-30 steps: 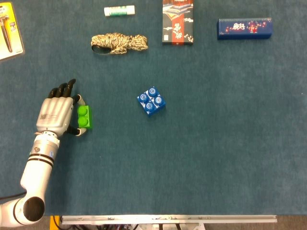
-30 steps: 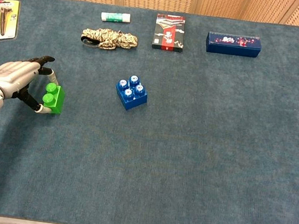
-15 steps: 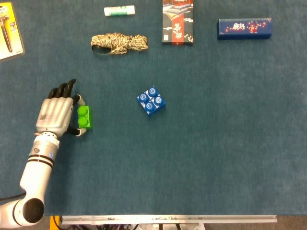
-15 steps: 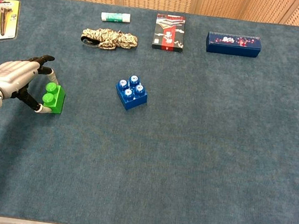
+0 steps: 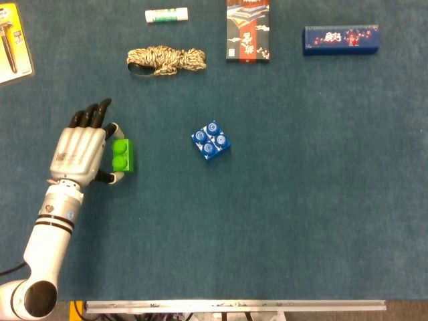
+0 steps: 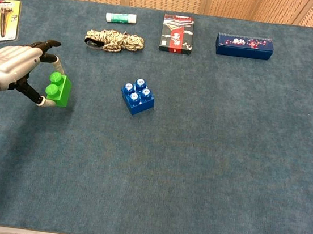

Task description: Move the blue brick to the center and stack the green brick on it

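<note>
Silver hand (image 5: 79, 152) (black fingertips (image 5: 93, 114)), white banded forearm (image 5: 53, 227).

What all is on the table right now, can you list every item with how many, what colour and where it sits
green brick: one, green, left side of the table, held in the left hand
blue brick: one, blue with four studs, near the middle of the table, standing alone
rope bundle: one, beige and dark speckled, far side, left of centre
glue stick: one, white with green, far edge, beyond the rope bundle
patterned box: one, black, red and white, far edge, centre
long box: one, dark blue with a pattern, far edge, right
blister pack: one, yellow card with a tool, far left corner
table: one, teal cloth
left hand: one, silver with black fingers, grips the green brick
right hand: not in view
</note>
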`<act>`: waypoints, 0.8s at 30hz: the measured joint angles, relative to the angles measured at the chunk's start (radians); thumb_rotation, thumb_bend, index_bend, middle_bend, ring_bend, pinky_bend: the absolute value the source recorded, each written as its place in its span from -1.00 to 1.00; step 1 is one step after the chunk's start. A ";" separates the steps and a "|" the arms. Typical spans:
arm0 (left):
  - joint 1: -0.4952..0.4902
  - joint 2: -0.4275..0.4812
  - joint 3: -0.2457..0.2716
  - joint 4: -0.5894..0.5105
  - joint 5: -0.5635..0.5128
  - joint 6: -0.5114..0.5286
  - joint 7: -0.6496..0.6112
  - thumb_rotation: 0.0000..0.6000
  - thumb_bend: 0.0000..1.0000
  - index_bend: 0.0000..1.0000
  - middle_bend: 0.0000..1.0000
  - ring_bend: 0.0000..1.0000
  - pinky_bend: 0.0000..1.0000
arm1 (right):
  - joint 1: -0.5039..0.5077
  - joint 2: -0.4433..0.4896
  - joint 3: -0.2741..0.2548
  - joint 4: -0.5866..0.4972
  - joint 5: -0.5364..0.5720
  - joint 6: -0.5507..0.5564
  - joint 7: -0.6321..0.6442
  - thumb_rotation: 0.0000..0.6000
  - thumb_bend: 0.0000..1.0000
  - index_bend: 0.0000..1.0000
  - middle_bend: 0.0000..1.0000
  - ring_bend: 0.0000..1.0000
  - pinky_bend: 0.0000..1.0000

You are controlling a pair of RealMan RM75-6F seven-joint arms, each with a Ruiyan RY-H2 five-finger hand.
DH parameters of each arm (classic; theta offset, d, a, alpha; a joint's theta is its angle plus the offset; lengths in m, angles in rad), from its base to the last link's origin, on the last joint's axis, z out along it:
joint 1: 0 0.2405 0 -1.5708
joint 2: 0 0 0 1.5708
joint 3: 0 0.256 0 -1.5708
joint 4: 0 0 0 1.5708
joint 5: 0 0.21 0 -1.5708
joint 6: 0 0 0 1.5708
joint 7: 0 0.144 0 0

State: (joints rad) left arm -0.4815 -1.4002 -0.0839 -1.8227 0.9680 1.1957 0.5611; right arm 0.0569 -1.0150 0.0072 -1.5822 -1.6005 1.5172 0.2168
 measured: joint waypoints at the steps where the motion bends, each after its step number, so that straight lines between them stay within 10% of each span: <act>1: -0.005 0.003 -0.005 -0.008 -0.007 0.002 0.013 1.00 -0.74 -0.05 -1.00 -1.00 -0.83 | 0.000 0.000 0.000 0.000 0.001 -0.001 0.000 1.00 -1.00 -0.73 -0.82 -1.00 -1.00; 24: -0.180 -0.087 -0.073 -0.136 -0.206 0.082 0.307 1.00 -0.74 -0.05 -1.00 -1.00 -0.83 | -0.005 0.019 0.004 0.022 -0.003 0.014 0.083 1.00 -1.00 -0.73 -0.82 -1.00 -1.00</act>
State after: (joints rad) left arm -0.6612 -1.4867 -0.1570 -1.9589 0.7622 1.2773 0.8681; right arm 0.0516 -0.9958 0.0114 -1.5603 -1.6033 1.5313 0.2995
